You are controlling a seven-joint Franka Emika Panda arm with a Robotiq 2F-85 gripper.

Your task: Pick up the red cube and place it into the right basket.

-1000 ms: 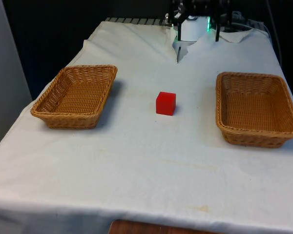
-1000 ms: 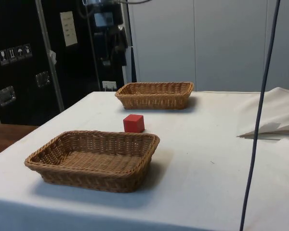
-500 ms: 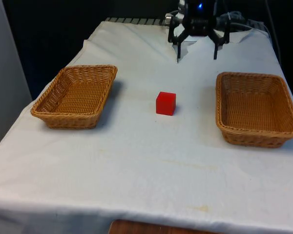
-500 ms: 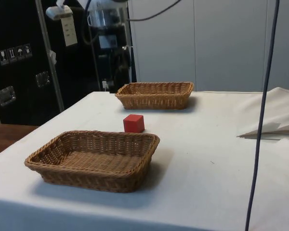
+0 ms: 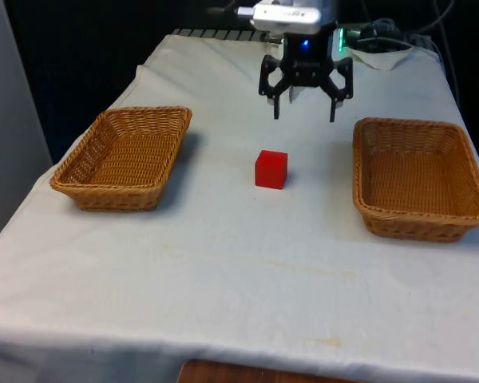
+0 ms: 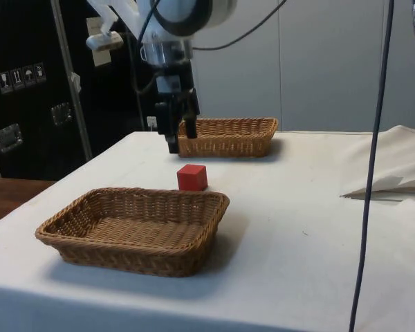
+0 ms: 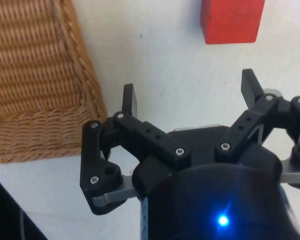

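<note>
On the front view's left, a wicker basket sits on the white-clothed counter. The red cube rests mid-counter, between the baskets. Above and beyond it hangs the black gripper, fingers spread apart, grasping nothing. The right wicker basket lies on the front view's right.

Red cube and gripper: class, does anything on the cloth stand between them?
Nothing visible does. The gripper hangs open above bare white cloth just beyond the red cube. Both wicker baskets sit well off to the sides.
</note>
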